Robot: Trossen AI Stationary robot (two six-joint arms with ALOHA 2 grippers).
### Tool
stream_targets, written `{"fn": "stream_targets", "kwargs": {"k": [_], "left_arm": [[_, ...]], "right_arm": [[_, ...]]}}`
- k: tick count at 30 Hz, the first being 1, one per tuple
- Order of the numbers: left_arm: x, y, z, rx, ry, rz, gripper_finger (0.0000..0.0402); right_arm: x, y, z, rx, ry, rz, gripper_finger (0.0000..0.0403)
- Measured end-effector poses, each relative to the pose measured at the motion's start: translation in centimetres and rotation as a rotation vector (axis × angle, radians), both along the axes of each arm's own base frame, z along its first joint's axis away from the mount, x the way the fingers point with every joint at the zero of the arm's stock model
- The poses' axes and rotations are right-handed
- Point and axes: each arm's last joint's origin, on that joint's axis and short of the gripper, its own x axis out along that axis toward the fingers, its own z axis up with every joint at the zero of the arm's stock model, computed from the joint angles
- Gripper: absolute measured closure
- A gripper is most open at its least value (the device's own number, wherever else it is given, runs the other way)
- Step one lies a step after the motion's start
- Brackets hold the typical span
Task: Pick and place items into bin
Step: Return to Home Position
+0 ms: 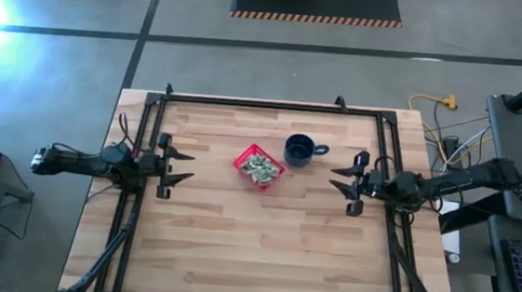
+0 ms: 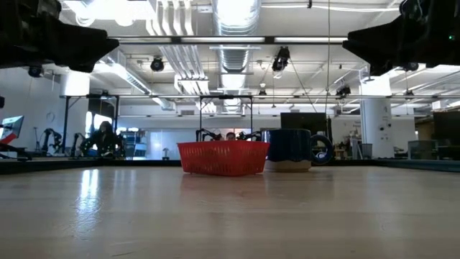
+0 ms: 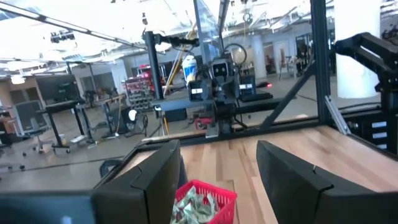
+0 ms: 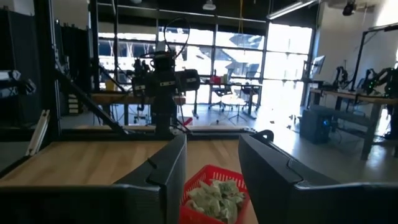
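The red square basket [image 1: 258, 167] stands on its base at the table's middle, with several pale green-and-white wrapped pieces [image 1: 261, 170] heaped inside. It also shows in the low view [image 2: 223, 157], the left wrist view [image 3: 205, 201] and the right wrist view [image 4: 214, 198]. My left gripper [image 1: 187, 167] hovers open to the basket's left, above the table. My right gripper [image 1: 337, 181] hovers open to its right. Both hold nothing.
A dark blue mug [image 1: 301, 150] stands right beside the basket, on its far-right side, handle toward the table's right [image 2: 296, 149]. A black frame [image 1: 274, 104] runs along the table's far edge and down both sides. Bare wood [image 1: 262, 249] lies toward the near edge.
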Motion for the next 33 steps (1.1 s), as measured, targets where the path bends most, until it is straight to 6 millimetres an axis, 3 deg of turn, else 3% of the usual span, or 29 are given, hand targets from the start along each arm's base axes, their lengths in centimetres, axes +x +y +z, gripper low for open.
{"fn": "stream_targets", "kwargs": {"k": [24, 33], "left_arm": [[-0.5, -0.2, -0.7, 0.05, 0.12, -0.085, 0.0205], [-0.6, -0.2, -0.7, 0.067, 0.16, -0.082, 0.0205]], "right_arm": [[-3.5, -0.6, -0.2, -0.039, 0.023, 0.029, 0.027], [-3.5, -0.6, -0.6, -0.025, 0.062, 0.065, 0.0273]]}}
